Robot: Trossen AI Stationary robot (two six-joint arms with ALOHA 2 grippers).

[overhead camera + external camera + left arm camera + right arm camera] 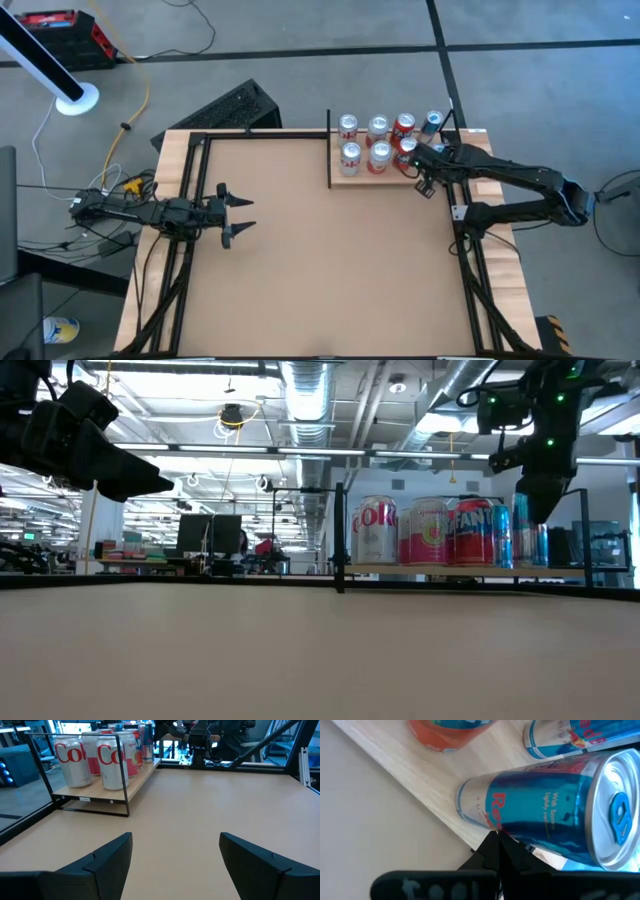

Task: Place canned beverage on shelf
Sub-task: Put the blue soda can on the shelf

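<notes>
Where it stands upright, the canned beverage (545, 815) is slim, blue-and-silver.

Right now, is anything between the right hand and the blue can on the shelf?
Nothing visible. The right hand, shut, sits right beside the blue can, which stands at the shelf's edge. The left hand waits open across the table.
</notes>
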